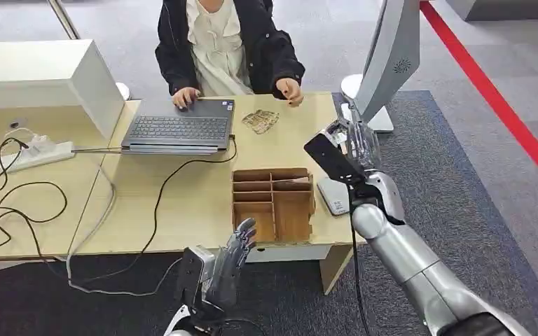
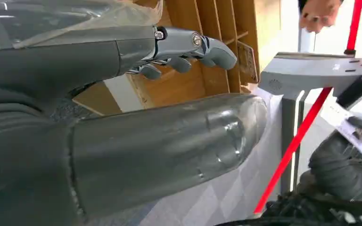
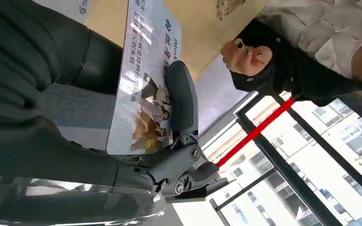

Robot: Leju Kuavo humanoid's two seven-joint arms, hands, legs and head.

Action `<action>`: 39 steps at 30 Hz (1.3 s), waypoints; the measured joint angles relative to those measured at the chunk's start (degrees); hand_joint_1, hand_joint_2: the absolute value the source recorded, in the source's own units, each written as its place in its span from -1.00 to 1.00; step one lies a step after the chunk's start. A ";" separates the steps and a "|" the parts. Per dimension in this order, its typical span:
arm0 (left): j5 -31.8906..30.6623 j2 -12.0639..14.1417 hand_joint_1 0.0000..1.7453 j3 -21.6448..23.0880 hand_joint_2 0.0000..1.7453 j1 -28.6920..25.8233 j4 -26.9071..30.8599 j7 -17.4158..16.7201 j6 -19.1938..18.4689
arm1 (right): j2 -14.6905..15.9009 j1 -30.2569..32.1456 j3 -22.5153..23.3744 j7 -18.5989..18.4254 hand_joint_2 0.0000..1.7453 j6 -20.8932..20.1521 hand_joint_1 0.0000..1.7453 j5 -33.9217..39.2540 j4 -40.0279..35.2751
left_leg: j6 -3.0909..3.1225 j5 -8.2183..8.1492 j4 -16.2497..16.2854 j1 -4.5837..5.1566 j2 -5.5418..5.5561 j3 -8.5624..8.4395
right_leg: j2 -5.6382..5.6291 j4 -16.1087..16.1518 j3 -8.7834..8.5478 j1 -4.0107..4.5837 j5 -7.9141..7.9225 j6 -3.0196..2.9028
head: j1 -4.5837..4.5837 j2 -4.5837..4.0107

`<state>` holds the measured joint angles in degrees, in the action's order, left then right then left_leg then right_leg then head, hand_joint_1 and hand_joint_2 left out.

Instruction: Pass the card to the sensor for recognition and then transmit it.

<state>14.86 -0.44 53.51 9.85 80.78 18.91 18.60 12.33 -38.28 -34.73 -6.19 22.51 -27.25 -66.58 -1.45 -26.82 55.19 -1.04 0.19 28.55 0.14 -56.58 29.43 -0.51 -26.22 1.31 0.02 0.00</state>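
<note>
My right hand [image 1: 356,143] is raised above the table's right end and grips a printed white card [image 3: 146,80] between thumb and fingers. In the left wrist view the card [image 2: 348,128] shows in that hand, below the tall grey stand. A flat white sensor pad [image 1: 333,197] lies on the table directly below my right forearm. Near the table's front edge my left hand [image 1: 233,253] is held with its fingers [image 2: 188,47] apart and nothing in it, just before a wooden divided box [image 1: 273,203].
A person sits across the table, one hand on a laptop [image 1: 178,130], the other hand [image 1: 289,91] held up near a small fan of printed brownish paper pieces. A tall grey stand [image 1: 392,59] rises right of the table. Cables and a power strip [image 1: 33,152] lie at the left.
</note>
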 joint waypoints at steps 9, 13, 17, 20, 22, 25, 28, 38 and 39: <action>-0.81 -0.68 -1.00 0.00 -1.00 0.60 -1.20 0.07 -4.05 | -0.92 -7.27 -0.90 0.00 1.00 -1.05 1.00 -3.30 7.46 | 0.00 0.00 0.00 0.00 0.00 0.02 | 0.00 -0.01 0.00 0.00 0.01 0.00 | 0.02 0.00; -1.23 -0.88 -1.00 -0.02 -1.00 0.74 -1.53 0.07 -5.31 | -1.66 -10.09 -1.40 -0.13 1.00 -1.05 1.00 -4.55 11.66 | 0.00 0.00 0.00 0.00 0.03 0.03 | 0.01 -0.01 0.01 0.00 0.00 0.00 | 0.02 0.00; -1.68 -1.16 -1.00 -0.04 -1.00 0.95 -2.03 0.07 -6.69 | -2.10 -13.16 -1.57 -0.44 1.00 -1.07 1.00 -4.46 15.90 | 0.00 0.00 0.00 0.00 0.03 0.03 | 0.00 -0.01 0.01 0.00 0.00 0.00 | 0.00 0.00; -2.05 -1.38 -1.00 -0.06 -1.00 1.10 -2.47 -0.07 -7.65 | -2.36 -14.98 -1.70 -0.50 1.00 -1.07 1.00 -4.35 18.58 | 0.00 0.00 0.00 0.00 0.01 0.03 | 0.00 -0.01 0.01 0.00 0.01 0.00 | 0.00 0.00; -2.19 -1.53 -1.00 -0.07 -1.00 1.18 -2.80 -0.20 -8.06 | -2.58 -16.27 -1.81 -0.52 1.00 -1.09 1.00 -4.11 20.63 | 0.00 0.00 0.00 0.01 -0.01 0.03 | -0.01 -0.01 0.01 0.00 0.02 0.00 | 0.00 0.00; -2.36 -1.71 -1.00 -0.07 -1.00 1.28 -3.17 -0.20 -8.29 | -3.08 -17.81 -1.88 -0.55 1.00 -1.27 1.00 -3.59 23.07 | 0.00 0.01 0.01 0.00 0.02 0.02 | -0.01 -0.01 0.01 0.00 0.02 0.00 | 0.02 0.00; -2.58 -1.84 -1.00 -0.09 -1.00 1.35 -3.56 -0.20 -8.16 | -4.11 -18.95 -1.99 -0.07 1.00 -1.31 1.00 -3.15 25.28 | -0.01 0.01 0.01 0.00 0.01 0.02 | 0.00 -0.04 0.01 0.01 0.02 -0.01 | 0.00 0.00; -2.19 -1.97 -1.00 -0.18 -1.00 1.40 -4.50 0.37 -7.28 | -8.11 -21.51 -2.23 2.38 1.00 -1.27 1.00 -1.84 30.47 | -0.03 0.03 0.00 -0.01 0.02 0.05 | 0.00 -0.05 0.03 0.02 0.02 -0.01 | 0.02 0.00; -2.16 -2.01 -1.00 -0.17 -1.00 1.40 -4.63 0.46 -7.24 | -8.48 -21.58 -2.25 2.47 1.00 -1.27 1.00 -1.77 30.86 | -0.03 0.03 0.00 -0.01 0.02 0.05 | 0.00 -0.05 0.03 0.02 0.02 -0.01 | 0.00 0.00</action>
<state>12.70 -2.45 53.33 11.25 76.15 19.37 11.37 3.85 -59.86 -36.98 -3.72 21.24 -29.03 -35.72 -1.48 -26.79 55.20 -1.05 0.21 28.60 0.14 -56.63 29.46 -0.50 -26.20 1.31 0.02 0.00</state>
